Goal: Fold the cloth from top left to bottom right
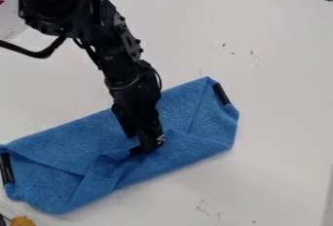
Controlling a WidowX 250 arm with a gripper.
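End effector [147,148] against the folded blue cloth [189,115] on the white table [273,74].

The white table [280,103] bears small marks [251,53], with 1 yellow thing [22,221] lower left.

Single view, from a fixed camera above the counter [273,54], directed downward at a steep slant. Faced toward the far edge of the counter, at upper right, and toward the black arm [120,49], at upper left. Set fairly near, so as to give the blue cloth [189,144] well over half of the frame's width, yet far enough back to include counter surface above and below the cloth and a strip of background beyond the far edge.
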